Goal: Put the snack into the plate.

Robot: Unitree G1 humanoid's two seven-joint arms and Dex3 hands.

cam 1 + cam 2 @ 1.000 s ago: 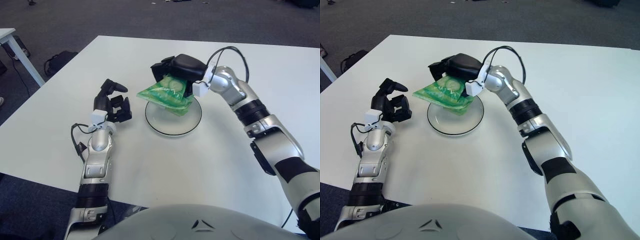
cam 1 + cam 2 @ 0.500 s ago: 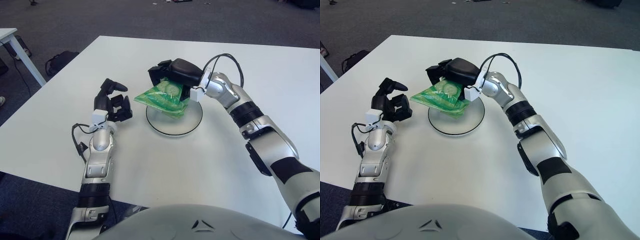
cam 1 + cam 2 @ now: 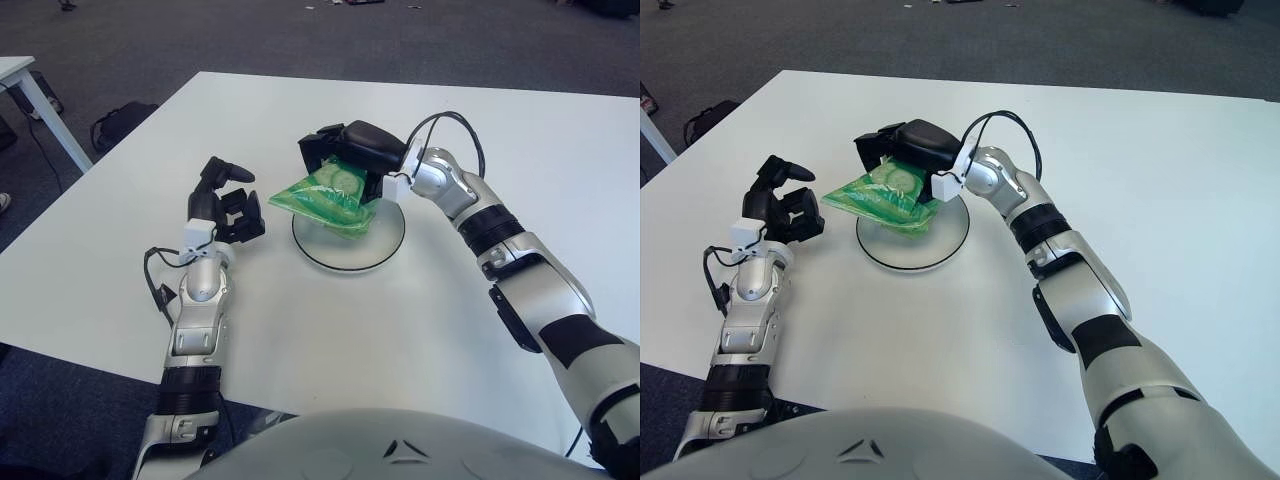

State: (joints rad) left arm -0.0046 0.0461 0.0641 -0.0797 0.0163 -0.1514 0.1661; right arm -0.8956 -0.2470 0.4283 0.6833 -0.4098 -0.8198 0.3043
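Note:
A green snack bag [image 3: 322,197] hangs over the left part of a clear round plate [image 3: 385,238] with a dark rim, on the white table. My right hand [image 3: 345,155] reaches in from the right and is shut on the bag's far end, holding it tilted a little above the plate. The bag's lower end juts past the plate's left rim. My left hand [image 3: 226,203] shows to the left of the plate, fingers curled, holding nothing.
The white table [image 3: 300,320] stretches wide around the plate, with its left edge near my left arm. A dark bag [image 3: 118,122] and a small white table leg [image 3: 40,105] stand on the grey floor at the far left.
My right hand with the snack bag has shifted a little left and lower over the plate. The left hand has stayed put.

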